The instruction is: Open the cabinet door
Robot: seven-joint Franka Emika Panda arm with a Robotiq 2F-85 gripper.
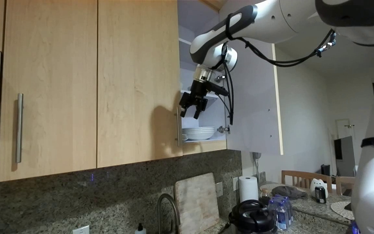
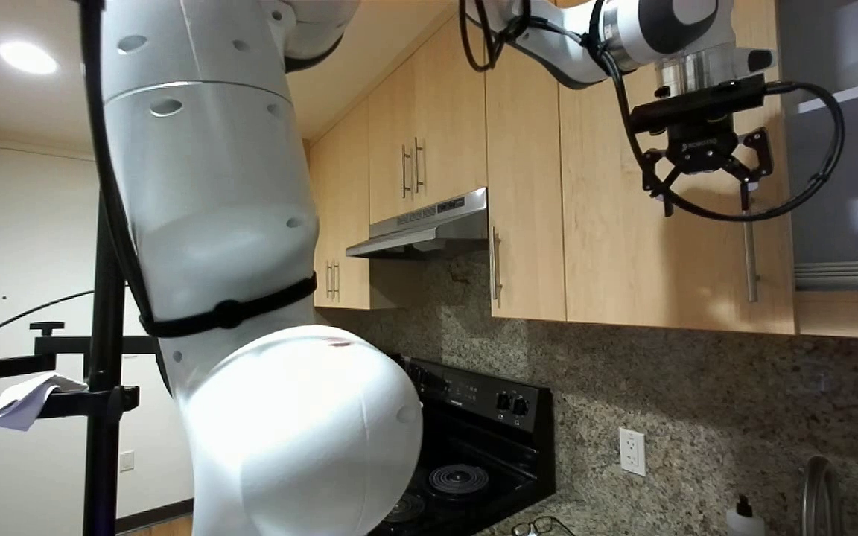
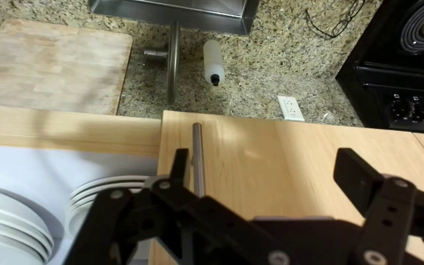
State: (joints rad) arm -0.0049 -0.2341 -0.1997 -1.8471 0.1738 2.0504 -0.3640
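The cabinet door, pale flat wood, lies flush with the cabinet front in both exterior views. Its vertical steel bar handle runs along the right edge there. My gripper points down in front of that door, near the handle's upper part, with its jaws spread wide. From the wrist view, the handle appears just inside the left finger, and bare door fills most of the gap of the gripper. Contact between finger and handle cannot be told. The handle's upper end is hidden behind the finger.
Right of the door, a bare compartment holds white plates, and a white-grey panel stands swung out beyond it. A matching wood door adjoins on the left. Below are a faucet and a cutting board.
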